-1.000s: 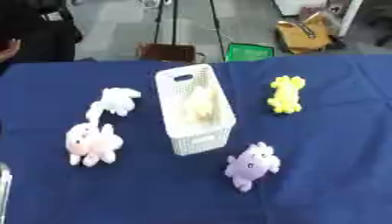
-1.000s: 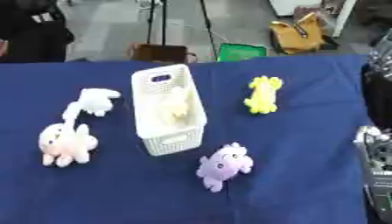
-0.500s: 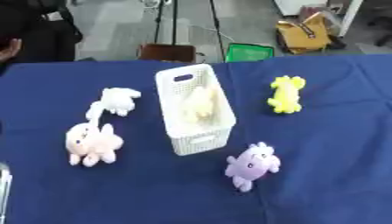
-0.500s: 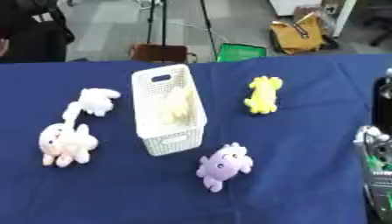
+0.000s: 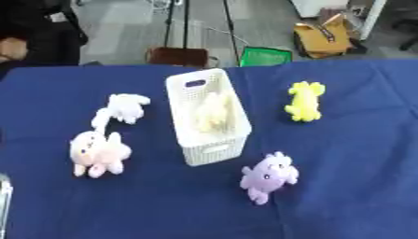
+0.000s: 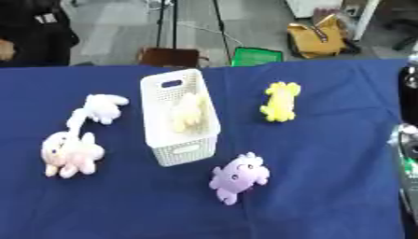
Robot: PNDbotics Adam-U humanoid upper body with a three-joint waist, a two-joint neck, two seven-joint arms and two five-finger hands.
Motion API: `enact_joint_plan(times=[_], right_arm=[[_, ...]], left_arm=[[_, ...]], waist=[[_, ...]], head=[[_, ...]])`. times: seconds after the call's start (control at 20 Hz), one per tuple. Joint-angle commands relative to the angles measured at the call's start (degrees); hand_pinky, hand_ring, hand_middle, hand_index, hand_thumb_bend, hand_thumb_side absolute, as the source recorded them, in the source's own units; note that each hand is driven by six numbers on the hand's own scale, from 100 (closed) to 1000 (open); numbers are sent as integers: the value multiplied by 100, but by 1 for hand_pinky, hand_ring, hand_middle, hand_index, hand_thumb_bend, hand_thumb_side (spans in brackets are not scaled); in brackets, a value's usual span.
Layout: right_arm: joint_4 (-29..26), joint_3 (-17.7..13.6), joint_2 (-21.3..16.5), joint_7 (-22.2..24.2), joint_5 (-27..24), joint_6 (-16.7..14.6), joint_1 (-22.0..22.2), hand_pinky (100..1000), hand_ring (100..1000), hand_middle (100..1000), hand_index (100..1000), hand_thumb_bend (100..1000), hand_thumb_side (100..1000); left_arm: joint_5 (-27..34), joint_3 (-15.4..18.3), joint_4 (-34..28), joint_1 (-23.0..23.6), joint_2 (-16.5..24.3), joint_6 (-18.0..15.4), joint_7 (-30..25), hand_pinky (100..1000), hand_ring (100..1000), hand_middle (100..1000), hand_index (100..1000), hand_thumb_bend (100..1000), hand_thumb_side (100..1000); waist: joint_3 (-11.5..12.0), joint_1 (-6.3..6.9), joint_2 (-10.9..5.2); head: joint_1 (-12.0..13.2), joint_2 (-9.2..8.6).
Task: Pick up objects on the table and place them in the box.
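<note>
A white slatted box (image 5: 215, 151) stands mid-table with a cream plush toy (image 5: 212, 114) inside it. Around it on the blue table (image 5: 359, 154) lie a yellow plush (image 5: 303, 101) to the right, a purple plush (image 5: 268, 176) in front, a pink plush (image 5: 96, 153) at the left and a small white plush (image 5: 124, 106) behind that. Part of my right arm or hand (image 6: 406, 154), silver and green, shows only at the right edge of the right eye view, well away from the toys. A grey sliver of my left hand (image 5: 3, 200) sits at the lower left edge.
Beyond the table's far edge are a green bag (image 5: 264, 57), a brown stool (image 5: 178, 56), a tripod's legs and a yellow bag (image 5: 325, 37). A dark-clothed person (image 5: 37, 32) stands at the far left, off the table.
The dark part of my right arm at the right edge has shifted slightly to the right. The toys and the box have not moved.
</note>
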Motion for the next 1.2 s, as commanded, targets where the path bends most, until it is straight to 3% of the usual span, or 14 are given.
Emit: enact_joint_plan(times=[0.05,0.2,0.4,0.5,0.75,0.85,1.2], right_arm=[[-94,119,-507,765,250,398,-207,655,714,746,873,100,997],[-97,442,-1017,2365,497,688,-497,682,738,762,880,100,1000],[-97,776,-1480,4368,541,642,-867,707,767,805,936,100,1000],[-94,890,-1612,5105,535,613,-1034,706,768,809,953,100,1000],[80,1224,-1818,6144,564,548,-1378,704,767,809,971,100,1000],[378,1537,-1976,6548,438,419,-1633,704,767,810,970,100,1000],[1468,2245,-2185,7175,270,102,-2393,706,768,819,987,100,1000]], left_arm=[[17,-5,-106,-44,72,-284,285,561,557,661,738,100,633],[27,-23,-106,-32,73,-283,260,561,557,661,737,100,634],[49,-39,-106,-12,72,-281,230,561,557,661,737,100,634],[61,-44,-106,-6,71,-280,217,561,557,661,737,100,634],[82,-53,-106,2,69,-277,187,561,557,661,736,100,635],[92,-65,-106,15,74,-273,165,561,558,661,735,100,635],[121,-86,-106,52,100,-268,111,561,558,661,734,100,634]], waist=[[2,-22,-136],[21,-53,-175],[44,-77,-221],[46,-77,-234],[54,-83,-257],[73,-95,-278],[78,-128,-337]], head=[[-17,47],[-51,79],[-82,113],[-92,127],[-118,152],[-131,183],[-164,268]])
